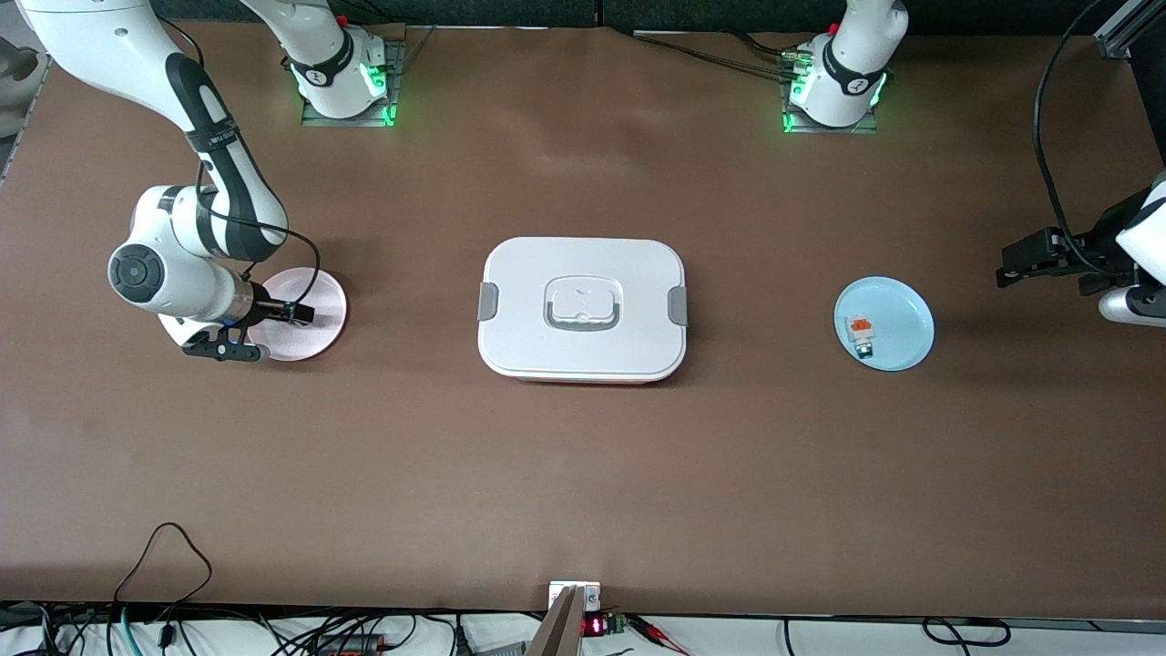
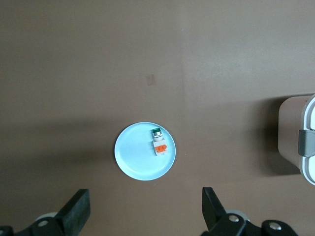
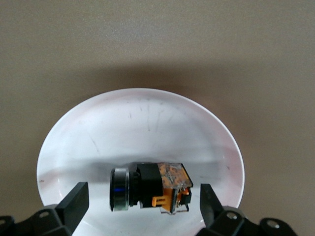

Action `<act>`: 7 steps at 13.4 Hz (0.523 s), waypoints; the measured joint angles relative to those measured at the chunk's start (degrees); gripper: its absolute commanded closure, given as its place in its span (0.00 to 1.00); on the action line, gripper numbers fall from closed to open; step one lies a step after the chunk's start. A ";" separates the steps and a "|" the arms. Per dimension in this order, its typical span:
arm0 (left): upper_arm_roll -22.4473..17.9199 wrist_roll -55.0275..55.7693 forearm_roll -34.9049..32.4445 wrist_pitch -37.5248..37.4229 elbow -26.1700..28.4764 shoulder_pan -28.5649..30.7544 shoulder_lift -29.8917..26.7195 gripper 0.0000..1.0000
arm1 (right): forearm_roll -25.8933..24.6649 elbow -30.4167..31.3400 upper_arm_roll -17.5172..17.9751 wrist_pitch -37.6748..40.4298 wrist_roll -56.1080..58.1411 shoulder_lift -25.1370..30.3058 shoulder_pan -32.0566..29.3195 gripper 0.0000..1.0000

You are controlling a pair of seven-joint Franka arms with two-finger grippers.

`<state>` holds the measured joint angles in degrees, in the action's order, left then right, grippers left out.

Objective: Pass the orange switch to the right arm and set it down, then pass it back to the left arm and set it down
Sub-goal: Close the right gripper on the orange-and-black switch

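Note:
The orange switch (image 3: pixel 150 189), a black cylinder with a metal ring and an orange back, lies on its side on a pink plate (image 3: pixel 142 123). My right gripper (image 3: pixel 142 201) is open and low over that plate (image 1: pixel 314 337), one finger on each side of the switch and neither touching it. In the front view the right gripper (image 1: pixel 262 332) hides the switch. The white box (image 1: pixel 583 310) sits mid-table. My left gripper (image 1: pixel 1009 262) hangs open and empty over the left arm's end of the table, and the left wrist view shows this left gripper (image 2: pixel 146 216) high above the tabletop.
A blue plate (image 1: pixel 884 323) lies between the box and the left gripper, with a small white-grey block with an orange top (image 1: pixel 861 335) on it. The left wrist view shows that plate (image 2: pixel 133 152), the block (image 2: pixel 159 146) and the box's edge (image 2: pixel 307 142).

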<state>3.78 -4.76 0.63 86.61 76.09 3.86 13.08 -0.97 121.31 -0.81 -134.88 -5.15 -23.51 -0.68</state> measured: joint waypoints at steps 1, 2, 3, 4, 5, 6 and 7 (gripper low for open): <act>0.00 0.00 0.00 0.00 0.00 0.00 0.00 0.00 | 0.00 0.23 -0.01 -0.61 0.00 -0.27 -0.05 0.00; 0.00 0.00 0.00 0.00 0.00 0.00 0.00 0.00 | 0.00 0.47 -0.03 -1.06 -0.01 -0.51 -0.19 0.00; 0.00 -0.18 0.00 0.00 0.00 0.01 0.00 0.00 | 0.00 0.64 -0.03 -1.36 -0.01 -0.77 -0.41 0.00; 0.00 -0.34 0.00 0.00 0.00 0.01 0.00 0.00 | 0.00 0.82 -0.04 -1.49 -0.01 -0.98 -0.62 0.00; 0.00 -0.46 0.00 0.00 0.00 0.02 0.00 0.00 | 0.00 1.03 -0.04 -1.53 -0.01 -1.08 -0.78 0.00; 0.00 -0.54 0.00 0.00 0.00 0.02 0.00 0.00 | 0.00 1.38 -0.04 -1.54 -0.01 -1.11 -0.93 0.00; 0.00 -0.58 0.00 0.00 0.00 0.03 0.00 0.00 | 0.00 1.75 -0.04 -1.55 -0.01 -1.11 -1.05 0.00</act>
<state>3.78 -5.34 0.63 86.61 76.09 3.88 13.08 -0.97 123.05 -0.84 -136.44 -5.16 -24.62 -1.73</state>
